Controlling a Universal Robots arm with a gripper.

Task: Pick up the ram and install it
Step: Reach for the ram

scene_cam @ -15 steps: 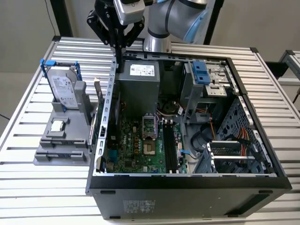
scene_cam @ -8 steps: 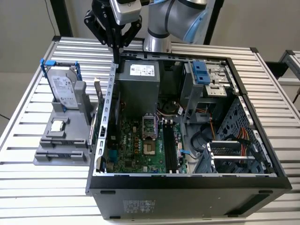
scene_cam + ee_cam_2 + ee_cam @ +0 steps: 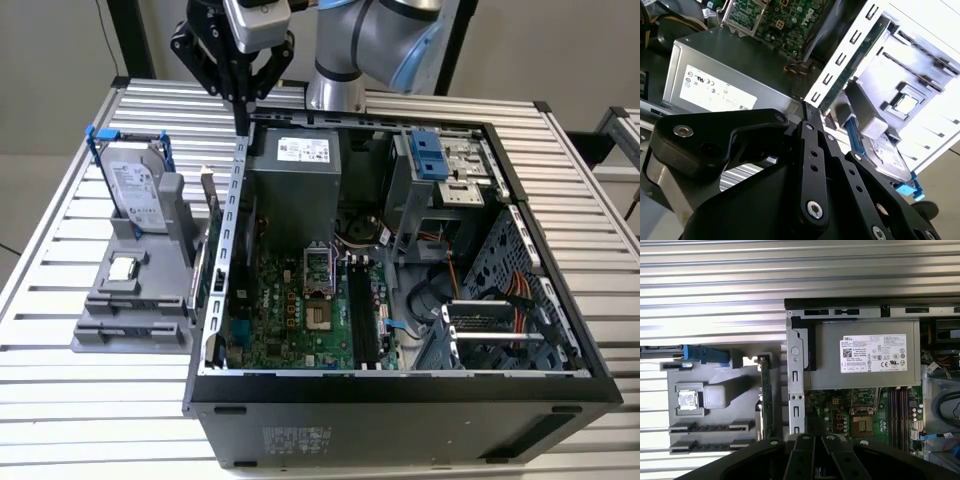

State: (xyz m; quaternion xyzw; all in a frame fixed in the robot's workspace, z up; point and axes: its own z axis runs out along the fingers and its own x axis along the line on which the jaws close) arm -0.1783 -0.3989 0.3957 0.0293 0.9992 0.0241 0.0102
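My gripper (image 3: 243, 125) hung over the far rim of the computer case (image 3: 400, 415), above the corner by the power supply (image 3: 295, 175). Its fingers were drawn together on nothing (I saw no gap between them). The ram (image 3: 210, 210) stood on edge in the grey holder (image 3: 130, 325), in the long slotted rails at the end away from the hard drive (image 3: 135, 185). The holder sat toward the table's (image 3: 60, 400) edge at the exterior view's left.

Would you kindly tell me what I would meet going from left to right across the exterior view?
hard drive → expansion card → power supply → blue drive-cage latch
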